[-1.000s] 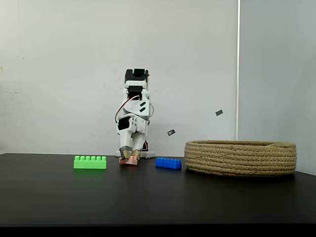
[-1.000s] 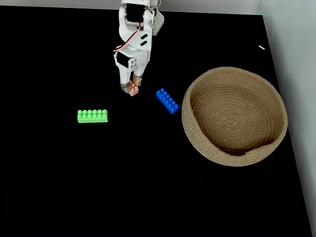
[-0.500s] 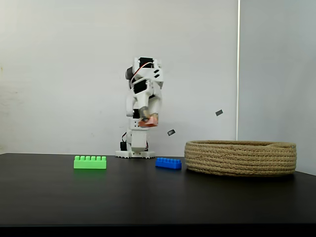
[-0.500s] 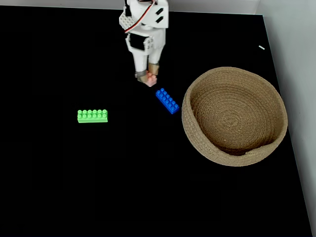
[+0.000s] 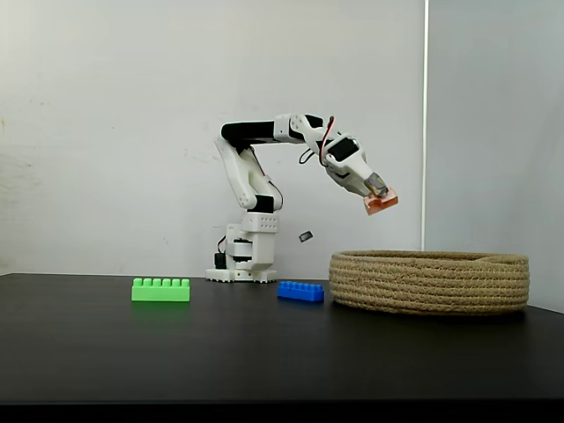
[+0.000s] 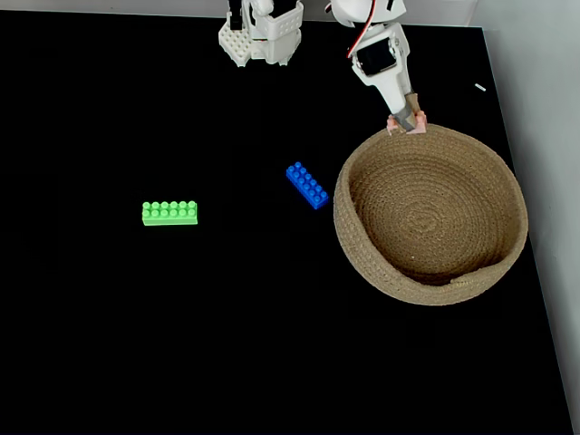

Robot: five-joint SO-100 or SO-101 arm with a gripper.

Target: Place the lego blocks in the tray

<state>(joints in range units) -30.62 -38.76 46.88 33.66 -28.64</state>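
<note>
Side-on fixed view first: the arm is stretched out toward 3 o'clock from its white base (image 5: 242,264), and the gripper (image 5: 381,197) is clamped on the salmon-pink brick (image 5: 382,204), holding it up in the air above the left part of the tray (image 5: 429,282). There's clear air between the brick and the tray's rim. The tray, a coiled rope basket, sits on the black table (image 5: 264,352) at about 3 o'clock from the base. The blue brick (image 5: 300,291) lies on the table just beside the tray's left wall, and the green brick (image 5: 161,289) is out at 9 o'clock from the blue one, well apart.

Top-down fixed view: the gripper (image 6: 407,122) pokes down from the top edge, fingers closed on the pink brick (image 6: 407,127), which sits right over the tray's (image 6: 362,172) rim at roughly its 12 o'clock. The blue brick (image 6: 306,185) lies diagonally at the tray's 9 o'clock, near but not touching. The green brick (image 6: 169,213) is further out at 9 o'clock, lying level across the view. Inside of the tray looks bare rope.
</note>
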